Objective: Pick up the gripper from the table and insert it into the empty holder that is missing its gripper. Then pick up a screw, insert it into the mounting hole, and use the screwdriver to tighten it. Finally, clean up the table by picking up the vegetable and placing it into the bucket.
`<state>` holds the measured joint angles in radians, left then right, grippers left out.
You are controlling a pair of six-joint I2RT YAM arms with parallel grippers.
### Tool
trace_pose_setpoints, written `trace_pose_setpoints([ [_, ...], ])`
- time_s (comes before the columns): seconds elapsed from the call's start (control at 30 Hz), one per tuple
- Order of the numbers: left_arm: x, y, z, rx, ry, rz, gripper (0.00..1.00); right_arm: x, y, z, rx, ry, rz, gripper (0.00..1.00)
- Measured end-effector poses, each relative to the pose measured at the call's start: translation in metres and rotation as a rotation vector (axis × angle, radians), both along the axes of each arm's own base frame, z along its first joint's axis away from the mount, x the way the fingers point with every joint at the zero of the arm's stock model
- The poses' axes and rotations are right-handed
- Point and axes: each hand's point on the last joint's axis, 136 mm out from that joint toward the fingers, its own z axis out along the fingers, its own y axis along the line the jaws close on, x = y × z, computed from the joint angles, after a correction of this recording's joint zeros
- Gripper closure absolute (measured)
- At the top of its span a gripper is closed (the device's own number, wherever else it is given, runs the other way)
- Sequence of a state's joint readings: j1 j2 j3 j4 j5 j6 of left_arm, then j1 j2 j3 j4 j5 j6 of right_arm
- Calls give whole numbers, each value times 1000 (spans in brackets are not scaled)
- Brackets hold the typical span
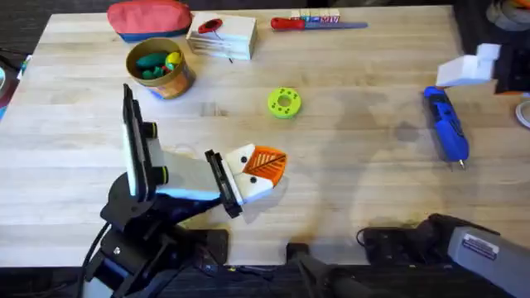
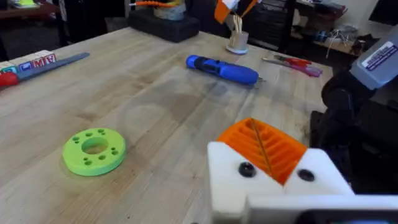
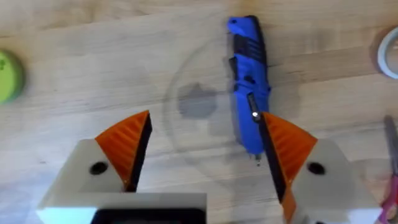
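Observation:
My left gripper (image 1: 263, 165) (image 2: 264, 146) hovers over the table's middle. It is shut, its orange pads pressed together, and I see nothing between them. The blue-handled screwdriver (image 1: 445, 124) (image 2: 222, 68) (image 3: 249, 81) lies on the right side of the table. High above it, my right gripper (image 3: 205, 155) stands open, apart from the handle. The tan bucket (image 1: 178, 81) stands at the back left with green and yellow vegetable pieces (image 1: 153, 64) inside. The loose orange gripper and the screw are out of view.
A lime-green disc (image 1: 284, 103) (image 2: 94, 150) lies mid-table. At the back are a red pouch (image 1: 149, 16), a white box (image 1: 224, 37) and a red-handled file (image 1: 290, 23). The right arm (image 1: 464, 240) hangs over the front right corner.

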<state>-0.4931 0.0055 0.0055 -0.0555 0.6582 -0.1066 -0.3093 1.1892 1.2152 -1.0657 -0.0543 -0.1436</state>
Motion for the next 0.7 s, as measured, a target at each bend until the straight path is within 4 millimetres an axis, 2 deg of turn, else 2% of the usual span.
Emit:
trace_pose_setpoints([
  [0.1, 0, 0, 0, 0, 0, 0, 992, 4, -27, -9, -31, 18, -31, 7],
  [0.2, 0, 0, 0, 0, 0, 0, 992, 6, -41, -19, -67, 56, 24, 7],
  [0.33, 0, 0, 0, 0, 0, 0, 992, 15, -51, -31, -144, 90, 189, 7],
  [0.47, 0, 0, 0, 0, 0, 0, 992, 30, -59, -49, -170, 117, 282, 7],
  [0.7, 0, 0, 0, 0, 0, 1, 992, 38, -63, -106, -94, 255, 343, 7],
])
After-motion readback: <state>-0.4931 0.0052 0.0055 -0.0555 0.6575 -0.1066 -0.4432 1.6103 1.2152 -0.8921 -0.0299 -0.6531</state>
